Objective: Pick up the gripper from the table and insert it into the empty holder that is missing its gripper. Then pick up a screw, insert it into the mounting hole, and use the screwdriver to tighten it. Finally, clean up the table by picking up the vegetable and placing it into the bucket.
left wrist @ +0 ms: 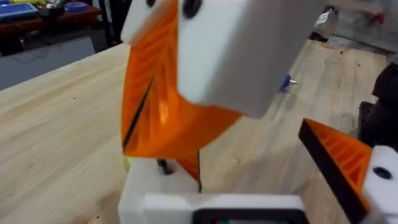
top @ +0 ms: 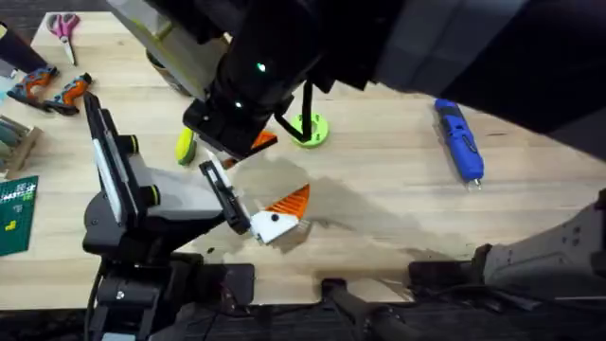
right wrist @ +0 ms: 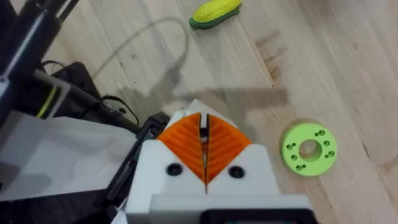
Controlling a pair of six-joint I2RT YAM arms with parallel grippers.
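Note:
My left gripper (top: 279,216) hangs well above the table's middle, open. Its white holder (left wrist: 155,186) carries an orange wedge with a dark edge, the gripper (left wrist: 189,167), beside a small dark mounting hole (left wrist: 163,167). My right gripper (right wrist: 204,124) hangs just above that holder, its orange pads (left wrist: 161,106) pressed together on a thin dark sliver that looks like a screw. The blue screwdriver (top: 459,142) lies at the right. Left of the right gripper lies the yellow-green vegetable (top: 185,144) (right wrist: 214,14). The olive bucket (top: 163,47) stands at the back, partly behind the right arm.
A green ring with holes (top: 308,128) (right wrist: 309,149) lies behind the grippers. Orange-handled tools (top: 57,90), scissors (top: 64,26) and a green board (top: 17,213) sit along the left edge. The right arm looms dark over the table's back middle and right.

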